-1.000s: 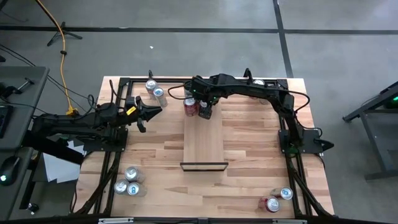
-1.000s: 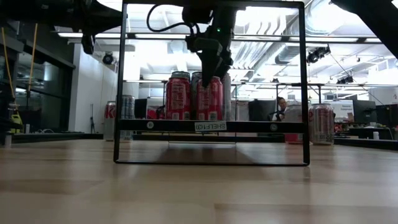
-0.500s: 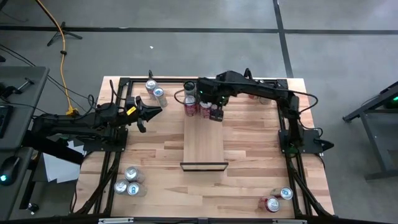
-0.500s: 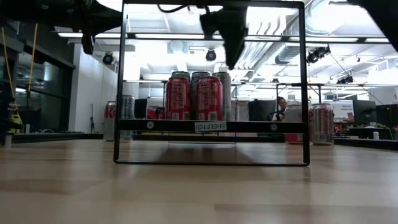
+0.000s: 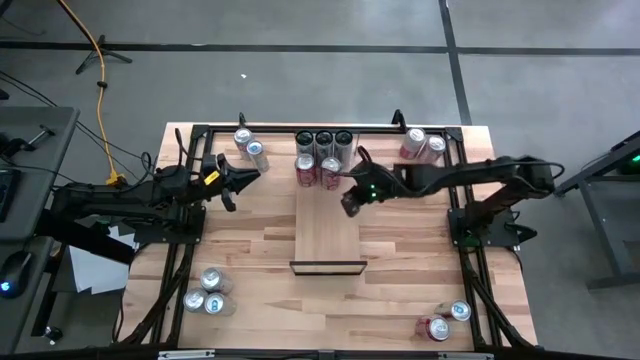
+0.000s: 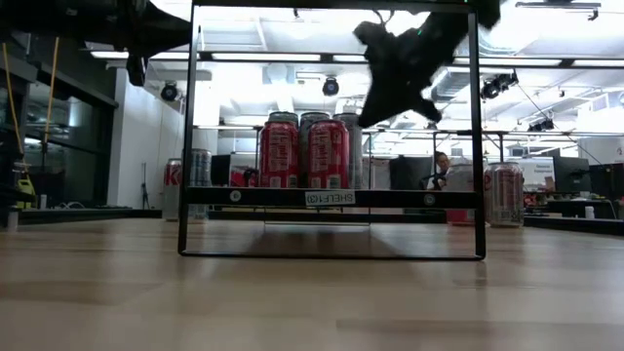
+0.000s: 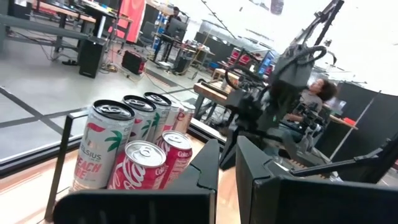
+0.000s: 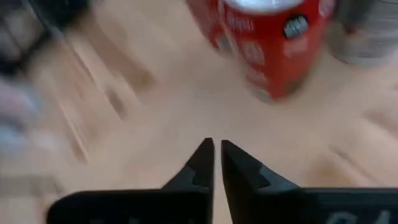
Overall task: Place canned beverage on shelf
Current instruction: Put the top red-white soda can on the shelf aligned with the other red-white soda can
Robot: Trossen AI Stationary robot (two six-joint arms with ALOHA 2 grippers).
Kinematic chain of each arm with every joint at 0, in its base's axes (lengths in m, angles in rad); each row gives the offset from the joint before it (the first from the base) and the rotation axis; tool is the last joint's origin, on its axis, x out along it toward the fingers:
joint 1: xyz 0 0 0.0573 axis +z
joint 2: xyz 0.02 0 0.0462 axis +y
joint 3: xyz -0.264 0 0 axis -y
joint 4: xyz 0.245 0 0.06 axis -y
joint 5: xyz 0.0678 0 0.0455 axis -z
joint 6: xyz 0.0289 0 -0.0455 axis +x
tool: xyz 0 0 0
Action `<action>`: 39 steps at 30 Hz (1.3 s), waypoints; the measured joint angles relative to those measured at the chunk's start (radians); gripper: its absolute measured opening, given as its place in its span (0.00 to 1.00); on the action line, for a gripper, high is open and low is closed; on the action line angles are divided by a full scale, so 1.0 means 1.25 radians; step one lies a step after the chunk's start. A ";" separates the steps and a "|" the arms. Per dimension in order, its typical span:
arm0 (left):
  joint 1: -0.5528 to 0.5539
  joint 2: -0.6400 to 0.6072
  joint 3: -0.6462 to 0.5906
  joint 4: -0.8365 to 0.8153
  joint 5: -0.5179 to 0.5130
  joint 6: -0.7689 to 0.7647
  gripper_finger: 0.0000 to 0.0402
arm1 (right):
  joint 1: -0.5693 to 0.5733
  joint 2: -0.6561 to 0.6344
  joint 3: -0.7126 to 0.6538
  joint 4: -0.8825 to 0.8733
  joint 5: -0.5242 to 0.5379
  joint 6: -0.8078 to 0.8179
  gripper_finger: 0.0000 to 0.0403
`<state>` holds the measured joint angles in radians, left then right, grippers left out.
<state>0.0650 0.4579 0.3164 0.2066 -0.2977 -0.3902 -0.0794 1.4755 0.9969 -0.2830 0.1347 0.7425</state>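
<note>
Room: big bright workshop with ceiling lights and desks far behind the wooden table [image 5: 400, 300].
Landmark: the shelf [image 5: 328, 225], a long pale board in the middle of the table, with a black bar at its near end.
Task cans: five cans stand at the far end of the shelf. Two red cans [image 5: 318, 170] stand side by side, and three silver cans [image 5: 324, 143] stand in a row just behind them.
Right gripper: the right gripper [image 5: 350, 203] hangs over the right edge of the shelf, just beside the red cans. Its fingers are pressed together and hold nothing.
Left gripper: the left gripper [image 5: 243, 177] waits to the left of the shelf, fingers closed, empty.
Other cans: more cans stand off the shelf, at the far left, far right, near left and near right of it.
Could go wrong: the right arm is close to the red cans. If it swings toward them, I think it could bump one, and one falling can could knock down the others, because they stand so close.
Writing: the black bar has a small white tag that seems to say SHELF. A silver can in the left wrist view says CELSIUS and PEACH. The red cans have white curly letters that look like Coca-Cola.
</note>
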 joint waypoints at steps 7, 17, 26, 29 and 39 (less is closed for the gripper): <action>0.000 0.000 0.000 0.000 -0.002 -0.014 0.00 | -0.003 0.065 -0.073 0.230 0.101 0.179 0.01; 0.000 0.000 0.000 0.000 -0.003 -0.015 0.00 | -0.037 0.082 -0.054 0.232 0.074 0.160 0.00; 0.000 0.000 0.000 0.000 -0.003 -0.017 0.00 | -0.065 0.082 -0.054 0.210 0.079 0.154 0.00; 0.000 0.000 0.000 0.000 -0.003 -0.019 0.00 | -0.072 0.082 -0.054 0.205 0.081 0.153 0.00; 0.000 0.000 0.000 0.000 -0.003 -0.022 0.00 | -0.082 0.082 -0.053 0.139 0.114 0.138 0.00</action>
<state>0.0650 0.4576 0.3164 0.2066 -0.3019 -0.4171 -0.1824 1.5780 0.9302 -0.1087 0.2767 0.9154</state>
